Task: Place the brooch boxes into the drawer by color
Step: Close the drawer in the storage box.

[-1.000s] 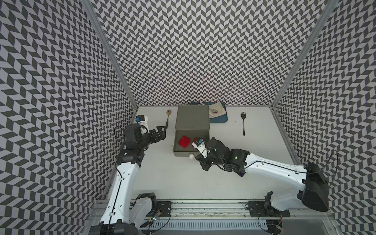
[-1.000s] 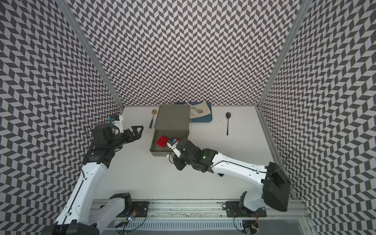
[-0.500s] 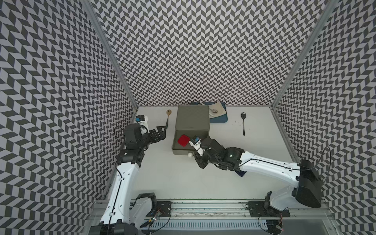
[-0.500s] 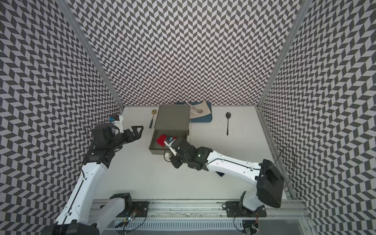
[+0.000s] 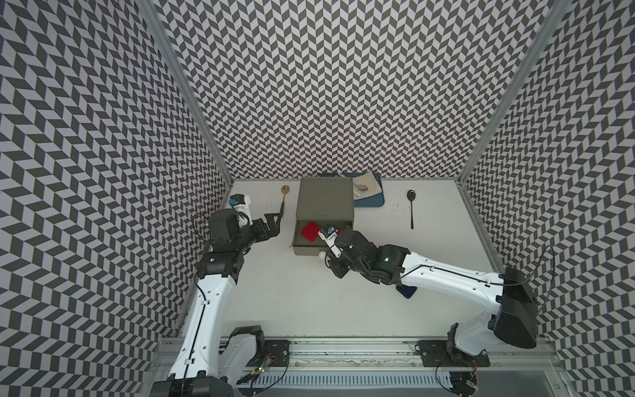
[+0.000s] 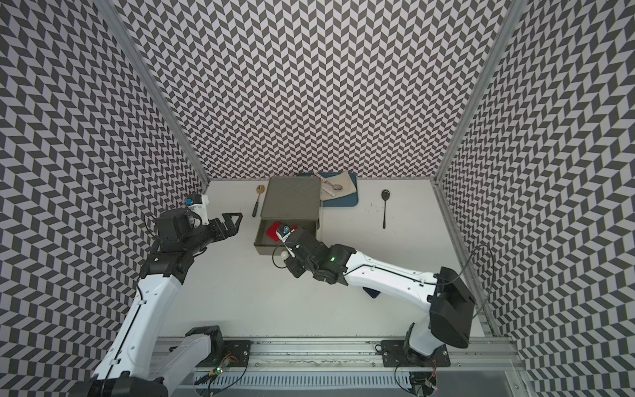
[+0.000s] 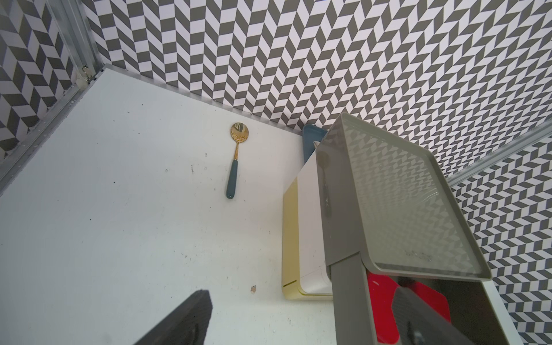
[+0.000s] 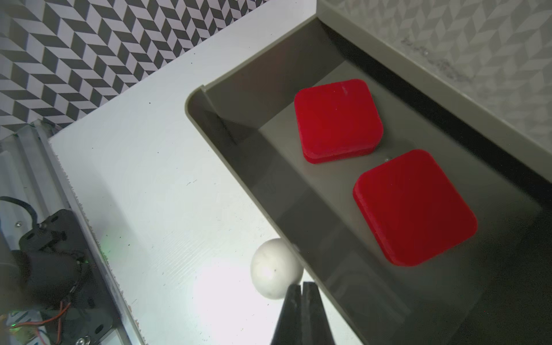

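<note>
Right gripper (image 8: 301, 288): I see the jaws pressed together, empty, just beside the knob (image 8: 274, 268).
Left gripper (image 5: 273, 223): spread wide, holding nothing, beside the drawer.
Drawer (image 8: 268, 179): grey top tier stands open.
Red box (image 8: 337, 119): flat inside that tier.
Second red box (image 8: 415, 209): next to it.
Blue box (image 5: 407, 292): on the table, partly under my right arm.

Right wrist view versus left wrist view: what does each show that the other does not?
Only right wrist: the white ball knob, the shut right gripper beside it, both red brooch boxes whole. Only left wrist: the gold spoon, a corner of the blue tray, the white tier and pale yellow tier. Both: the open grey top drawer with red inside, on the white table.
</note>
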